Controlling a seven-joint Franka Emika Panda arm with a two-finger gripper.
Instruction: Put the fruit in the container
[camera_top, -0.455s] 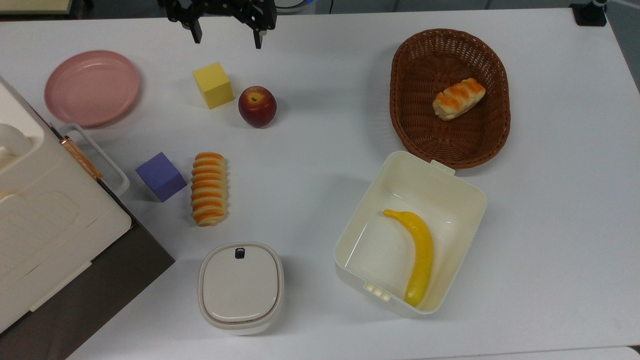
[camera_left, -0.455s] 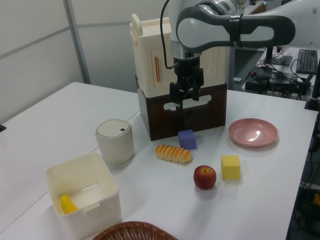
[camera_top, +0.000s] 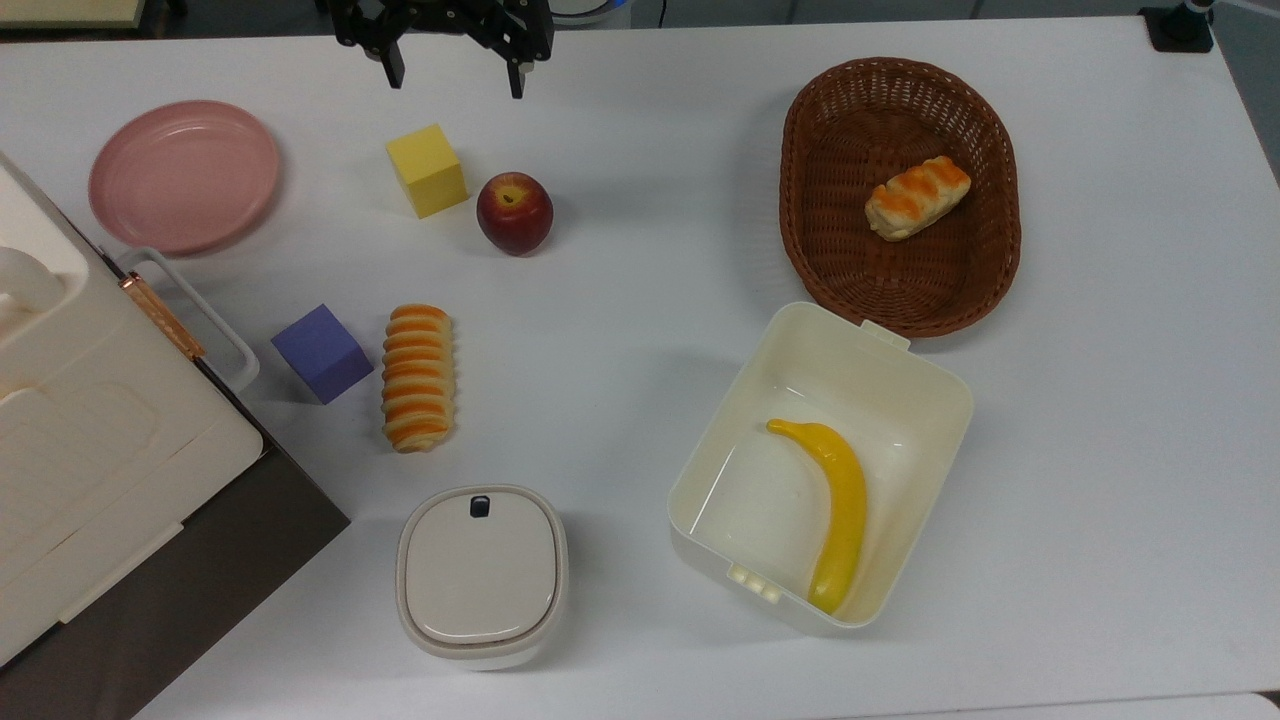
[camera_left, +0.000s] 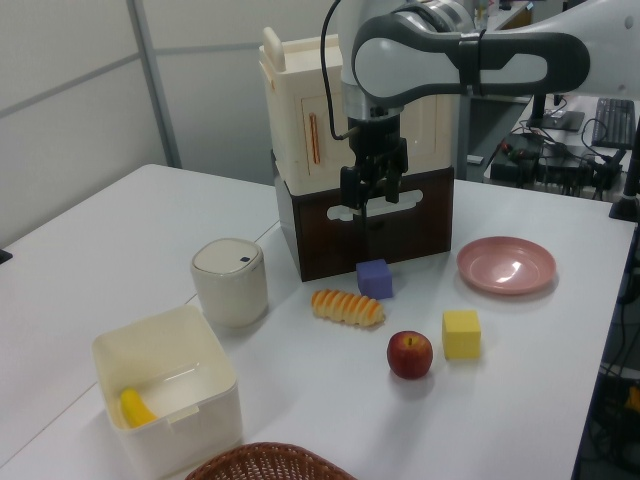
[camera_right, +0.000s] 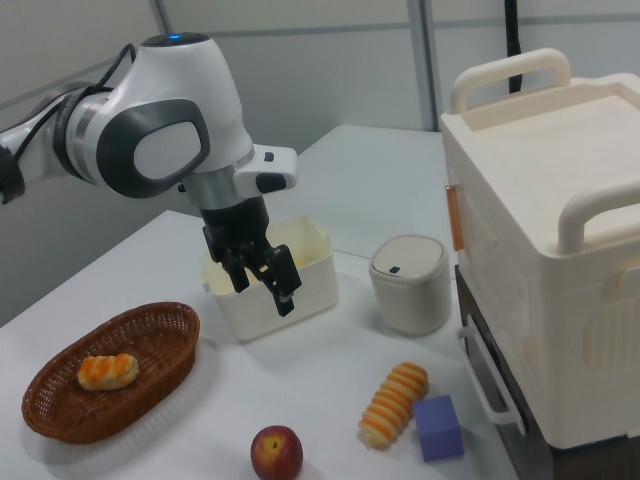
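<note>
The dark red apple (camera_top: 514, 212) (camera_left: 410, 354) (camera_right: 277, 452) rests on the white table beside a yellow cube (camera_top: 428, 170). My gripper (camera_top: 455, 80) (camera_left: 368, 198) (camera_right: 264, 292) hangs open and empty above the table, near the far edge in the top view and clear of the apple. The cream-white square tub (camera_top: 905, 395) (camera_left: 165, 370) (camera_right: 312, 272) stands open at the top view's lower right, with a yellow banana (camera_top: 838, 505) (camera_left: 137, 408) lying inside it. In the right view the gripper covers part of the tub.
A brown wicker basket (camera_top: 820, 200) with a bread roll (camera_top: 917, 196) sits beside the tub. On the top view's left are a pink plate (camera_top: 184, 175), a purple cube (camera_top: 322, 352), a striped bread (camera_top: 417, 377), a lidded beige box (camera_top: 482, 575) and a large cream case (camera_top: 90, 440).
The gripper has shifted only very slightly and is still open. The apple, the tub and the other things have not moved.
</note>
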